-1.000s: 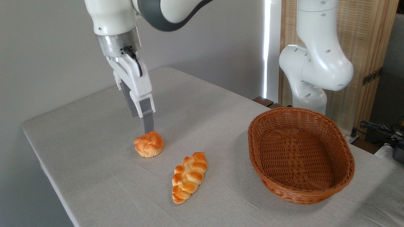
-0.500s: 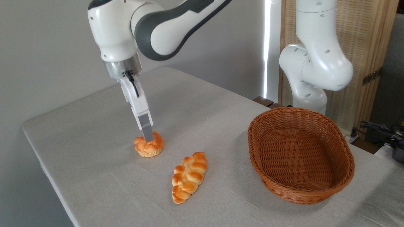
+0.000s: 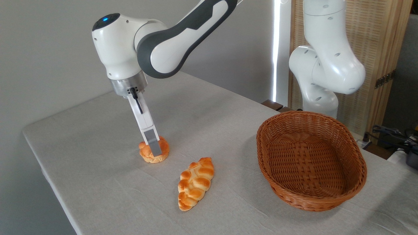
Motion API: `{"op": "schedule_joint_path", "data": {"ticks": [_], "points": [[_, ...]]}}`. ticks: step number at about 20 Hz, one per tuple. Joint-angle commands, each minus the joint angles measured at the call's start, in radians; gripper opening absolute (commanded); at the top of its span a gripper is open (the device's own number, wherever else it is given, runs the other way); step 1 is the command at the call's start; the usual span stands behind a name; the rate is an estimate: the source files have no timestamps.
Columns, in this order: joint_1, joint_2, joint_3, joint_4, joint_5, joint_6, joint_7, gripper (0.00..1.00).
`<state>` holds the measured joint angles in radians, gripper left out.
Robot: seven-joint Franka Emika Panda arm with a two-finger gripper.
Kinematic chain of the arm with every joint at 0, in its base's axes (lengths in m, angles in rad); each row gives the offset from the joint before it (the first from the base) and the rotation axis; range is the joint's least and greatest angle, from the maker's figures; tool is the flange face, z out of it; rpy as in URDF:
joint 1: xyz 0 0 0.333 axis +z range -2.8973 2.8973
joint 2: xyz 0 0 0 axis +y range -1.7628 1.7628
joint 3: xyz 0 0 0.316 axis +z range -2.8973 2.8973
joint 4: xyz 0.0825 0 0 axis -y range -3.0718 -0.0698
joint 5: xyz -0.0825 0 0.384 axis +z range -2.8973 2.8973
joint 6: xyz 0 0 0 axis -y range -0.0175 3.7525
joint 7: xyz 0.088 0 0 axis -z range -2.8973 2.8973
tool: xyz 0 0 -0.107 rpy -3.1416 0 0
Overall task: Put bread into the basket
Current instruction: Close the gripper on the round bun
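Since the earlier frames the arm has sunk lower, and the gripper (image 3: 155, 150) now reaches down over the bread (image 3: 154, 152) instead of hovering at its top. One flat grey finger (image 3: 153, 146) lies across the front of the bun; the other is hidden behind it, so I cannot tell whether the jaws are spread or pressed onto it. The bread, a small round knotted bun with a glossy orange crust and a paler base, sits on the table (image 3: 98, 137) left of centre, on matte, faintly wrinkled grey cloth. Just below and right of it lies a longer braided loaf (image 3: 195, 183), equally shiny. Well apart, at the right of the frame, the oval basket (image 3: 312, 199) of reddish-brown woven wicker has sloping sides and a thick rim
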<state>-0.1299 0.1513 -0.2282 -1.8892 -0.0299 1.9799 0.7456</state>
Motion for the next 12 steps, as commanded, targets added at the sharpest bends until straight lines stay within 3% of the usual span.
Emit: {"op": "schedule_joint_path", "data": {"ticks": [1,3,5,12], "points": [[-0.004,-0.003,0.001,-0.016,0.012,0.04,0.003,0.54],[-0.004,-0.002,0.0,-0.016,0.012,0.04,0.011,0.39],[-0.004,-0.001,0.0,-0.016,0.013,0.04,0.014,0.34],[-0.004,0.005,-0.003,-0.014,0.01,0.037,0.006,0.32]]}}
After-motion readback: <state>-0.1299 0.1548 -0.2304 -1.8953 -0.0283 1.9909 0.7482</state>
